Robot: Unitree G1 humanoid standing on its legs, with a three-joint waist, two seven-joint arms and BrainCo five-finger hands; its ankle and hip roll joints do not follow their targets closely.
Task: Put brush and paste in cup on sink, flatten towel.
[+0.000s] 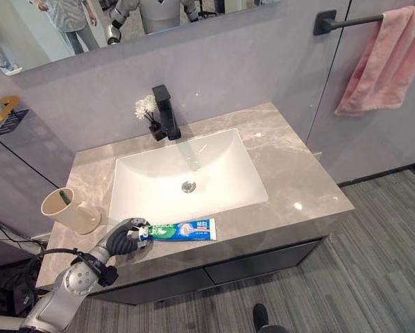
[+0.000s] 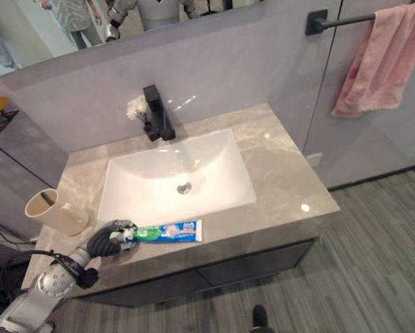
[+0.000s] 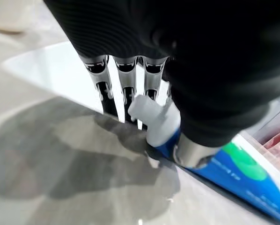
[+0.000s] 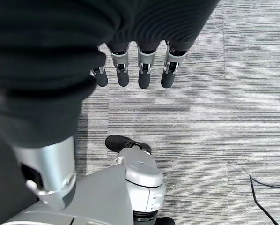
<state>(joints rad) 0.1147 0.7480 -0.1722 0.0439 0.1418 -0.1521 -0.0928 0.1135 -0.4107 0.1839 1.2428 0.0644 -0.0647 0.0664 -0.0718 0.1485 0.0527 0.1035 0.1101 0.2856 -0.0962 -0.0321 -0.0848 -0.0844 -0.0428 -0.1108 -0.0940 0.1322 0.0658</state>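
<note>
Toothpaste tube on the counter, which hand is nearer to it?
Left. The left hand is at the cap end of the toothpaste tube; the right hand hangs over the floor.

Bright, even indoor light from above, small white glare spots on the glossy stone surface (image 1: 299, 205), soft grey shadow beneath the left robot hand (image 3: 130, 70), its dark cover blurred up close, toothpaste tube (image 3: 243, 176) softly unfocused, walls bowed near frame edges

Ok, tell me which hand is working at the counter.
The left hand: it is at the toothpaste tube's cap end, while the right hand hangs over the floor.
</note>
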